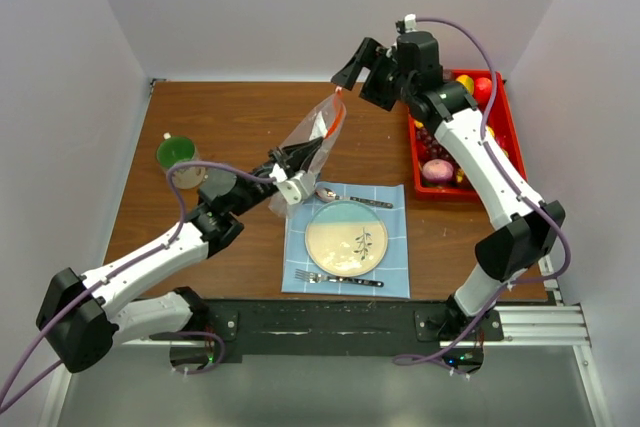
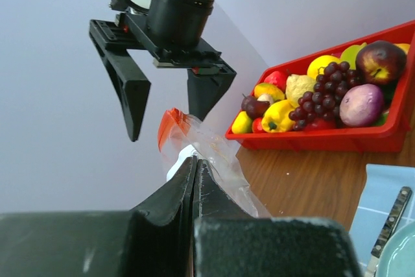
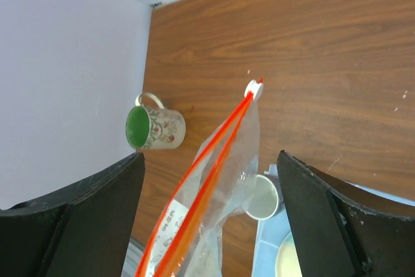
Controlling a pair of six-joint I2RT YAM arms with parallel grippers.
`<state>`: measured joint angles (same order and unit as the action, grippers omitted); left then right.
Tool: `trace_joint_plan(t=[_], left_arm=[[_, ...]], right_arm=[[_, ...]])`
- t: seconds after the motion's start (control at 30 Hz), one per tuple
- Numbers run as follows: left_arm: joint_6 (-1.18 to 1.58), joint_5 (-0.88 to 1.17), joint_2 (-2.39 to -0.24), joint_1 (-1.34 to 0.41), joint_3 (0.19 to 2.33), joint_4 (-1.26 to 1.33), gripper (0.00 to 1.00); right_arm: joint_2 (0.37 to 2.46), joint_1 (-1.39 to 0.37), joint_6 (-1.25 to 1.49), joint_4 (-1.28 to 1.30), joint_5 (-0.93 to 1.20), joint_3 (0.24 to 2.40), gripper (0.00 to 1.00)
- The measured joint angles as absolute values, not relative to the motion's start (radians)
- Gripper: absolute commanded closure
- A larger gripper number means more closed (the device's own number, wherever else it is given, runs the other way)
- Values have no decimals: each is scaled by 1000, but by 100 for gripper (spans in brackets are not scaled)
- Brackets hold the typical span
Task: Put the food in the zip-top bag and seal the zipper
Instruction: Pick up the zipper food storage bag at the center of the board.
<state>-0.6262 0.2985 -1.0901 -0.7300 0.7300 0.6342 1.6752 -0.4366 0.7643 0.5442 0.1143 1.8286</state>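
The brown table (image 1: 230, 117) is spanned by both arms. The left arm is raised from its base at the near left edge towards the middle. Its left gripper (image 1: 300, 162) is closed, and the zipper edge of the zip-top bag (image 1: 315, 137) is pinched between its fingers (image 2: 188, 180). The bag is held up off the table, tilted towards the far right.

The right arm is folded at the elbow by the near right edge and raised over the far side. The right gripper (image 1: 362, 72) is held above the bag's top end with its jaws spread wide. From the left wrist, the bag's upper corner is seen between the two fingers. Contact cannot be made out.

A red tray (image 1: 505, 137) is set at the far right. The food (image 2: 318, 98) is heaped in it: purple grapes, yellow, orange, green and red pieces.

A blue placemat (image 1: 395, 277) is laid at the near centre. A pale plate (image 1: 345, 237) is set on it, with a spoon (image 1: 350, 197) beyond it and a fork (image 1: 335, 279) in front.

The bag is clear and crinkled. A printed patch (image 3: 170, 222) is seen on it, too small to be read. The zipper (image 3: 214, 154) is run along its raised edge and ends at a white slider (image 3: 253, 89).

A flower-patterned mug (image 1: 178, 155) with a green inside is placed at the left, well apart from the bag.
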Motion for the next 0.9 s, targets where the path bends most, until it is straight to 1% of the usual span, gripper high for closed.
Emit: trace_joint_plan(t=[0.3, 0.9], left_arm=[[-668, 249, -1090, -735, 721, 649, 100], [-676, 221, -1111, -738, 720, 672, 100]], right_arm=[[1644, -426, 775, 561, 123, 1779, 16], [1643, -408, 789, 556, 181, 1781, 16]])
